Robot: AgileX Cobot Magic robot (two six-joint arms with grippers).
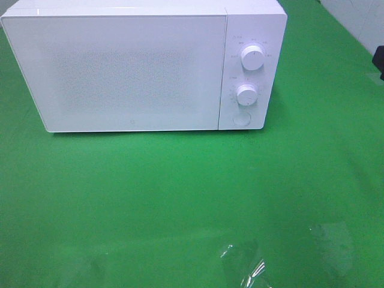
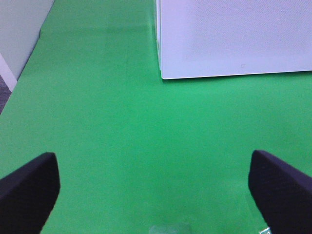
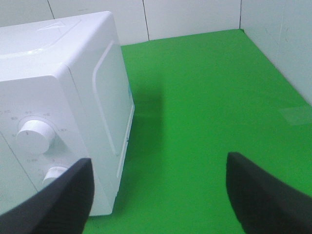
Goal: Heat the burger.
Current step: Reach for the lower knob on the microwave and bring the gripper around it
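The burger is out of view in all three views. A white microwave (image 1: 120,66) stands at the back of the green table with its door shut. It also shows as a door corner in the left wrist view (image 2: 234,39) and as its knob side in the right wrist view (image 3: 58,97). My left gripper (image 2: 152,161) is open over bare green cloth in front of the door's left corner. My right gripper (image 3: 158,163) is open beside the microwave's right side, with nothing between its fingers.
Two round knobs (image 1: 252,58) (image 1: 246,93) and a round button (image 1: 241,118) sit on the microwave's right panel. Shiny clear patches (image 1: 246,264) lie on the cloth near the front edge. White walls (image 3: 195,14) border the table at the back and right.
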